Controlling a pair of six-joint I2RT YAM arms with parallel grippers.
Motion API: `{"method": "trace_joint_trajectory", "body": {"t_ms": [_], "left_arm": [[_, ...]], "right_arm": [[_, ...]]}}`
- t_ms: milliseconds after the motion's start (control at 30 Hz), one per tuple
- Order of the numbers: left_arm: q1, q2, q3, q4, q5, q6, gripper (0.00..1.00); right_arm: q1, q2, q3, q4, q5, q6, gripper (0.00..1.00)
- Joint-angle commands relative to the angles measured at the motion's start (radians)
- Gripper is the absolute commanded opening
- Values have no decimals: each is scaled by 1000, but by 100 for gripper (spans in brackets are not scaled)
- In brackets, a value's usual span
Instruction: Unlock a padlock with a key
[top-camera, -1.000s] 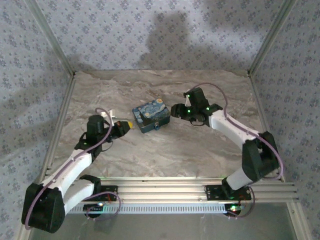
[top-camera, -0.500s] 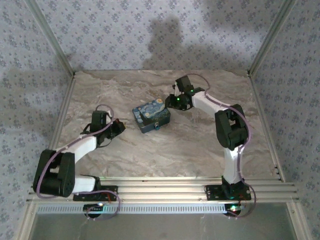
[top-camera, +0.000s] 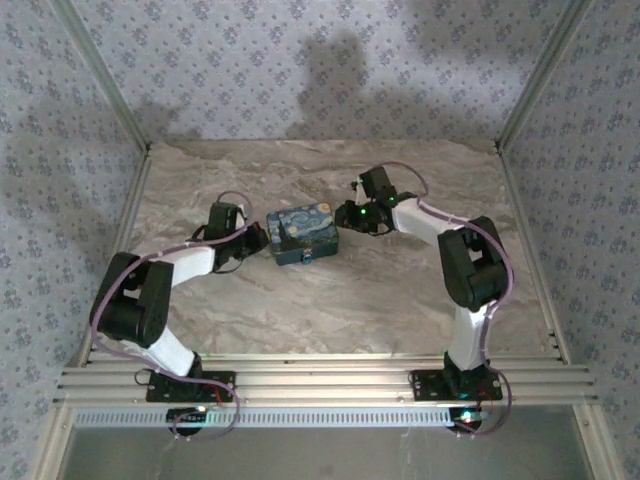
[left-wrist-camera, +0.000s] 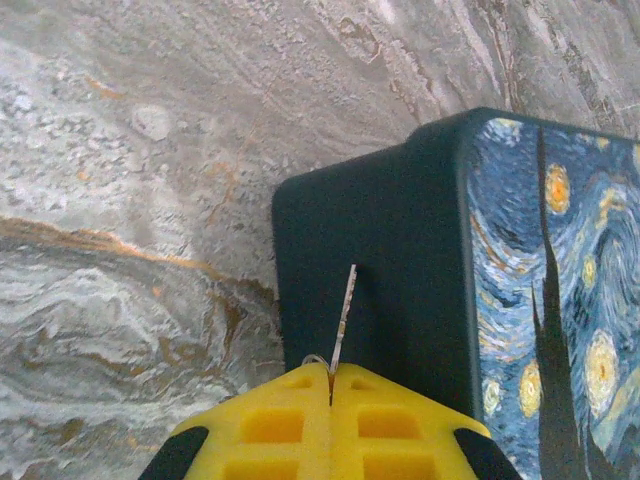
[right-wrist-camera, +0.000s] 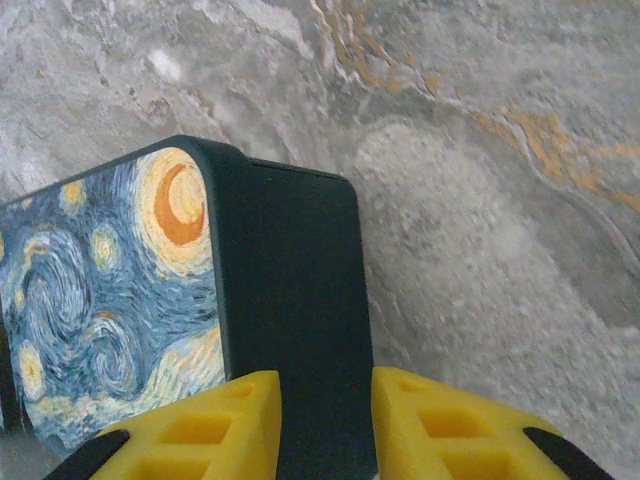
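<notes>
Left fingers (left-wrist-camera: 270, 425) advanced; key (left-wrist-camera: 344, 310) points lengthwise at box (left-wrist-camera: 400, 270) side.

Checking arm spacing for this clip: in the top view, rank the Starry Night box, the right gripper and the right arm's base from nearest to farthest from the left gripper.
From the left gripper:
1. Starry Night box, right beside it, on its right.
2. right gripper, at the box's opposite, right side.
3. right arm's base, at the table's near edge, right.
</notes>
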Motion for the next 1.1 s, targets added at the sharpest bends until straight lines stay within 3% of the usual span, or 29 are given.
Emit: {"method": "trace_joint_trajectory", "body": {"t_ms": [0,133,300,433,567,767,1067], "left_arm": [[-38,8,42,44,28,20,0],[-47,-1,34,38,28,21,0],[-37,-56,3,6,14,48,0],[19,-115,-49,0,39,50,0],[103,-182,-117,5,107,48,0],[137,-328,-191,-69,166,82,0],[136,-608,-289,-232,191,90,0]], "right_arm": [[21,-69,-51,-41,17,27,32],[22,-160,-67,-81,99,33,47],[49,-303,-130,-120,254,48,58],[128,-430,-208,-145,410,68,59],[294,-502,-276,-161,571,103,57],[489,-407,-294,-112,651,200,55],[509,-174,-170,-42,592,233,51]]}}
